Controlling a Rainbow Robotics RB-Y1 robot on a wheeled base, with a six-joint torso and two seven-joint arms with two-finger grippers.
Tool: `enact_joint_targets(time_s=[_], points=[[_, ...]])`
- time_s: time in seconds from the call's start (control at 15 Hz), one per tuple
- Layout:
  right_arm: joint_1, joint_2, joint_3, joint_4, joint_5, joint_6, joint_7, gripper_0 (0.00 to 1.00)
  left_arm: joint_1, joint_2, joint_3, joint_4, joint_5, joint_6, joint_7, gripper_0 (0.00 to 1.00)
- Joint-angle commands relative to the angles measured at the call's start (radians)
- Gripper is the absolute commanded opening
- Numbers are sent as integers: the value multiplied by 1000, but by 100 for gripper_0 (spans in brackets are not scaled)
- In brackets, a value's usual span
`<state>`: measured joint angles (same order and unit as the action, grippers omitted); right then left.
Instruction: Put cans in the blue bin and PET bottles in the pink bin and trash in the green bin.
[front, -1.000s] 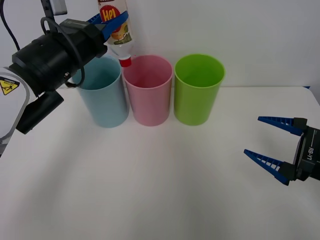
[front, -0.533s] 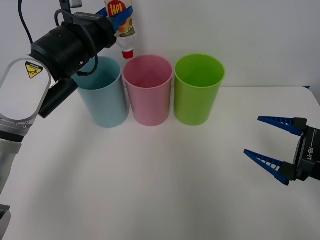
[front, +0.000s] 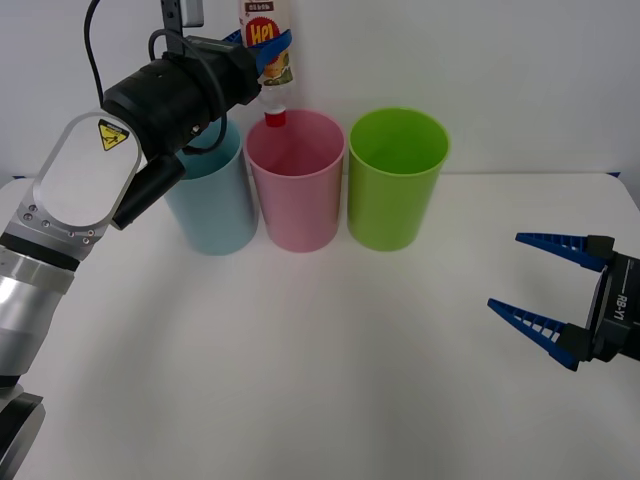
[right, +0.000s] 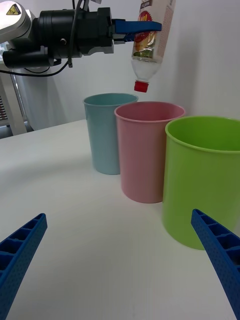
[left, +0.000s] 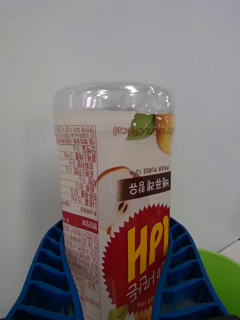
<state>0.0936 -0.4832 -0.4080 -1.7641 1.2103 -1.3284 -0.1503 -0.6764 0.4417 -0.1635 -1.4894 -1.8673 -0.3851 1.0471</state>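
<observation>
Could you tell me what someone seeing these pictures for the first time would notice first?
Most striking is the clear plastic bottle with a red screw cap, held upside down by the left gripper above the rim of the pale pink plastic tub. That tub stands mid-row between the pale sky-blue tub and the bright lime-green tub at the far side of the white table. The right gripper hangs open at the table's right.

front: high, looking forward and down on counter (front: 300, 350)
right wrist: low, near counter, facing bins
left wrist: close-up on bottle (left: 115, 200)
shared: green bin (front: 295, 180), bottle
</observation>
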Motion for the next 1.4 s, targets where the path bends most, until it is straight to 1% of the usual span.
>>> enact_joint_targets(time_s=[0.07, 0.2, 0.27, 0.4, 0.67, 1.27, 1.33, 1.4], points=[[0, 0, 0, 0, 0, 0, 0, 100, 0, -3, -4, 0, -7, 0, -4, 0], [0, 0, 0, 0, 0, 0, 0, 100, 0, -6, -4, 1, -12, 2, -1, 0], [0, 0, 0, 0, 0, 0, 0, 100, 0, -6, -4, 1, -16, 11, 1, 9], [0, 0, 0, 0, 0, 0, 0, 100, 0, -6, -5, 1, -27, 29, -6, 100], [0, 0, 0, 0, 0, 0, 0, 100, 0, -6, -4, 1, -42, 32, -10, 100], [0, 0, 0, 0, 0, 0, 0, 100, 0, -6, -8, 0, -42, 31, 2, 100], [0, 0, 0, 0, 0, 0, 0, 100, 1, -6, -8, -2, -29, 25, -3, 100], [0, 0, 0, 0, 0, 0, 0, 100, 1, -3, -5, -14, -19, -6, -7, 100]])
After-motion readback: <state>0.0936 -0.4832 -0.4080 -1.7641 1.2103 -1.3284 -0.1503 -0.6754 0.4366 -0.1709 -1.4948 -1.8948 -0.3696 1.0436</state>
